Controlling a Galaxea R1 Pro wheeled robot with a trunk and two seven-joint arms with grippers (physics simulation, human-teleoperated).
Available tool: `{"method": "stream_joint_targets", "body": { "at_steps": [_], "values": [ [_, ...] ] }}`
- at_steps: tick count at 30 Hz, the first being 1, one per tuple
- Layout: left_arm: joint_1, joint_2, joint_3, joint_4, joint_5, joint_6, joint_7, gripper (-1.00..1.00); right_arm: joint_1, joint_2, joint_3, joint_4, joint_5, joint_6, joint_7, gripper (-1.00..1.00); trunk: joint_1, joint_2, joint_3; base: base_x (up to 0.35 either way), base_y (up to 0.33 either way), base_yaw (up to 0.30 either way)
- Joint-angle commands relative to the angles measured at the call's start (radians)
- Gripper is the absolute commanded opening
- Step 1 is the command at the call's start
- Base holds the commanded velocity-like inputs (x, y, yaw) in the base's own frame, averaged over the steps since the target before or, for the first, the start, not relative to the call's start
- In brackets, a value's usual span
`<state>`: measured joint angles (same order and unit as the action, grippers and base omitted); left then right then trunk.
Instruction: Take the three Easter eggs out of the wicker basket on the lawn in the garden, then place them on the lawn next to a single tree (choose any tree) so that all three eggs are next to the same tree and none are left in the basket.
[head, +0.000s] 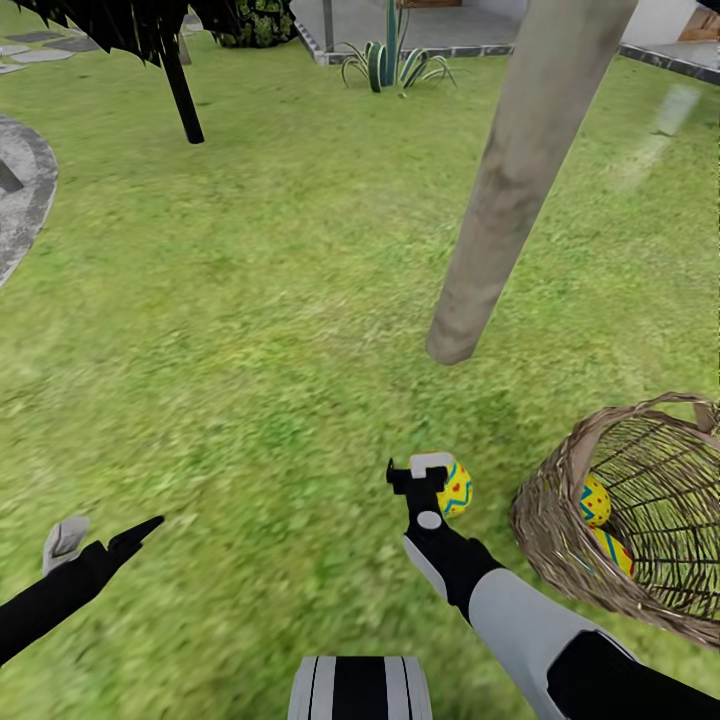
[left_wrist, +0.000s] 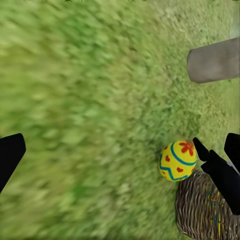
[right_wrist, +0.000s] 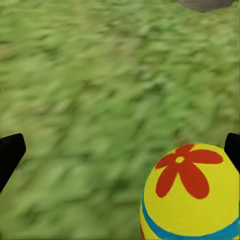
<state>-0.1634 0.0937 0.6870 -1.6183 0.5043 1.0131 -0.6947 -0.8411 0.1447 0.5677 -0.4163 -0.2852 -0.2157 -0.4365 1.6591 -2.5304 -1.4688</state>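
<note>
- My right gripper (head: 447, 487) is working low over the lawn (head: 260, 330), just left of the wicker basket (head: 560, 540) and nearer to me than the foot of the tree (head: 520, 190).
- One Easter egg (head: 456, 488) — yellow, with a blue zigzag band — is sitting at the tips of this gripper; in the right wrist view the same egg (right_wrist: 192, 197), red flower uppermost, is lying off to one side between widely parted fingertips (right_wrist: 10, 155). I am judging the jaws to be spread and the egg to be resting on the grass, though contact with one finger cannot be excluded.
- Two further eggs (head: 594, 500) are lying inside the basket against its left wall, one above the other.
- My left gripper (head: 105, 540) is hovering at the near left, well apart from the basket; its jaws are standing wide and are holding nothing. Its wrist view is showing the placed egg (left_wrist: 177, 160) beside the basket rim (left_wrist: 200, 210), with the trunk base (left_wrist: 214, 60) beyond.
- Step in hand, as I am reading it: setting down the first of three eggs near the tree.
- Next move — I am expecting to need a lift clear of this egg without nudging it, then a reach rightward over the rim, descending between the wicker wall and the upper egg.
</note>
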Motion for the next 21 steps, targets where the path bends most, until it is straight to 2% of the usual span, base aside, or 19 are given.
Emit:
{"method": "stream_joint_targets", "body": {
  "at_steps": [1, 4, 7, 10, 12, 14, 16, 17, 19, 21],
  "values": [
    [-0.001, 0.0, 0.002, 0.0, -0.004, 0.004, -0.006, 1.0, -0.001, 0.0, 0.008, 0.0, -0.011, -0.005, -0.006, 1.0, -0.001, 0.0, 0.003, 0.0, 0.0, 0.0],
    [-0.001, 0.0, 0.002, 0.0, -0.004, 0.003, -0.006, 1.0, -0.001, 0.0, 0.008, -0.038, -0.011, 0.005, -0.01, 1.0, -0.002, 0.001, 0.015, 0.0, 0.0, 0.0],
    [-0.001, 0.0, 0.001, 0.0, -0.005, 0.003, -0.005, 1.0, -0.001, 0.001, 0.0, -0.099, -0.012, 0.098, -0.036, 1.0, -0.003, 0.001, 0.027, 0.0, 0.0, 0.0],
    [-0.001, -0.002, -0.004, 0.0, -0.007, 0.001, -0.004, 1.0, -0.001, 0.001, -0.036, -0.201, -0.017, 0.24, -0.041, 1.0, -0.005, 0.002, 0.038, 0.0, 0.0, 0.0],
    [-0.001, -0.003, -0.007, 0.0, -0.008, 0.0, -0.003, 1.0, -0.001, 0.002, -0.054, -0.251, -0.055, 0.327, -0.043, 1.0, -0.006, 0.003, 0.046, 0.0, 0.0, 0.0],
    [-0.001, -0.004, -0.009, 0.0, -0.01, -0.001, -0.002, 1.0, -0.001, 0.001, -0.062, -0.306, -0.124, 0.423, -0.045, 1.0, -0.006, 0.003, 0.054, 0.0, 0.0, 0.0],
    [-0.001, -0.006, -0.01, 0.001, -0.011, -0.002, -0.002, 1.0, 0.0, -0.001, -0.066, -0.396, -0.202, 0.57, -0.045, 1.0, -0.007, 0.004, 0.061, 0.0, 0.0, 0.0],
    [-0.001, -0.007, -0.011, 0.001, -0.011, -0.002, -0.001, 1.0, 0.001, -0.002, -0.067, -0.431, -0.231, 0.616, -0.05, 1.0, -0.008, 0.004, 0.065, 0.0, 0.0, 0.0],
    [-0.001, -0.007, -0.012, 0.001, -0.012, -0.002, -0.001, 1.0, 0.003, -0.007, -0.067, -0.495, -0.261, 0.683, -0.08, 1.0, -0.009, 0.004, 0.073, 0.0, 0.0, 0.0],
    [-0.001, -0.008, -0.012, 0.001, -0.012, -0.002, 0.0, 1.0, 0.017, -0.012, -0.068, -0.58, -0.274, 0.72, -0.145, 1.0, -0.01, 0.005, 0.081, 0.0, 0.0, 0.0]
  ]
}}
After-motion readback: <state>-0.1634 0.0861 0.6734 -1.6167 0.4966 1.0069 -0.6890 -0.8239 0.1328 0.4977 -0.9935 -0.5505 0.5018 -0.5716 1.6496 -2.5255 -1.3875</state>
